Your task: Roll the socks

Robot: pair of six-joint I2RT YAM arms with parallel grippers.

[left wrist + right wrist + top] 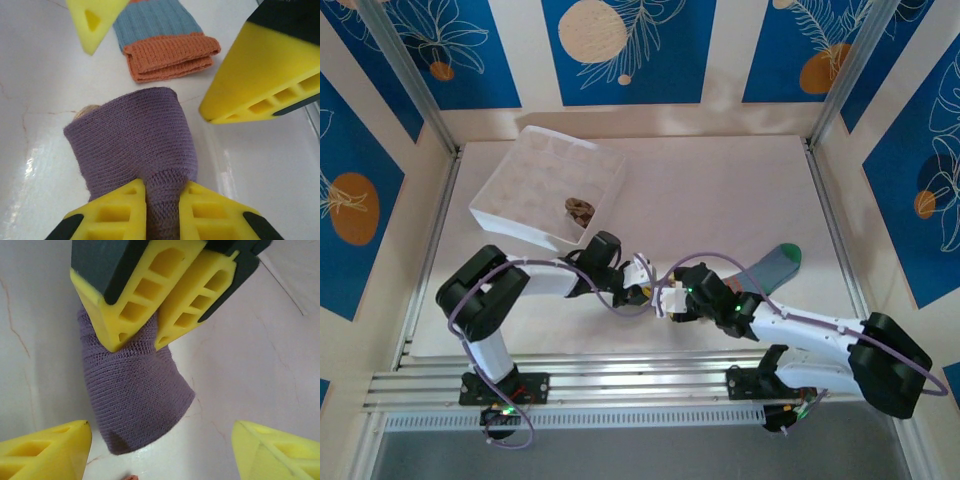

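The purple sock [132,135] lies bunched on the white table, a bit of its tan toe showing at its left edge. My left gripper [162,187] is shut on its near end, pinching a fold of the knit. From the right wrist, the same purple sock [135,400] hangs from the left gripper [137,342]. My right gripper [161,429] is open, its fingers straddling the sock without touching it. The blue-grey striped sock [165,45] lies flat just beyond, orange cuff toward me, and it stretches to the right [775,268] in the top view. The brown diamond-patterned sock [579,209] sits in the box.
The white gridded fabric box [520,190] stands at the back left of the table. Both arms meet near the table's middle front, left gripper [645,280] and right gripper [672,298] close together. Metal rails run along the near edge [620,385].
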